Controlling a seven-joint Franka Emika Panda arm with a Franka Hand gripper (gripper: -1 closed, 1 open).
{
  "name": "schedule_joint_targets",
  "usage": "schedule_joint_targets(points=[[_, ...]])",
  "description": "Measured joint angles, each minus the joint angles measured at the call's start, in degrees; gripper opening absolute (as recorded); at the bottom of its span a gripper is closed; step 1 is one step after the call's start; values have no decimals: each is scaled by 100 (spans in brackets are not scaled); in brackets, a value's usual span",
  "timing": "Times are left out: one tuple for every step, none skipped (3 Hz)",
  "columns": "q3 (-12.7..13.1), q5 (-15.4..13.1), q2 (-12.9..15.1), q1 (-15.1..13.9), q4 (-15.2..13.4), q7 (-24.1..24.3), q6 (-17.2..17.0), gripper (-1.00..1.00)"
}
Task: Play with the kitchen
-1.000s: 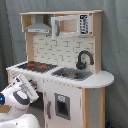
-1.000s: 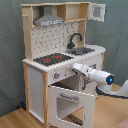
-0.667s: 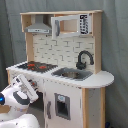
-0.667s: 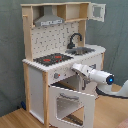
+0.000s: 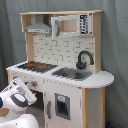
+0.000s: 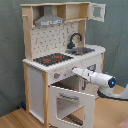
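One toy kitchen (image 5: 60,60) fills the frame in both exterior views, white panels with light-wood edging, standing on a wooden floor (image 6: 12,119) before a grey-green curtain (image 6: 10,50).

First exterior view, left to right: robot arm (image 5: 15,100) low at the first exterior view's left, white, reaching toward the front panel under the hob. Gripper (image 5: 31,94) sits close to the knobs (image 5: 33,84); cannot tell whether it is released or clenched. Above it, grey hood (image 5: 39,25), then black-red hob (image 5: 36,65), sink (image 5: 72,74), black faucet (image 5: 83,59). Upper cupboard with a windowed door (image 5: 70,25) beside the hood.

Second exterior view, left to right: hood (image 6: 49,20) top, brick-tile-patterned back (image 6: 52,40) below it, hob (image 6: 52,59), faucet (image 6: 75,40), sink (image 6: 82,50). Oven door (image 6: 70,102) hangs open, swung out sideways. Arm (image 6: 100,79) comes in from the second exterior view's right, its tip at the front panel just above the open oven.
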Motion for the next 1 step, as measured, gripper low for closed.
schedule_joint_targets(points=[[-296, 0, -2, 283, -270, -309, -6, 100]])
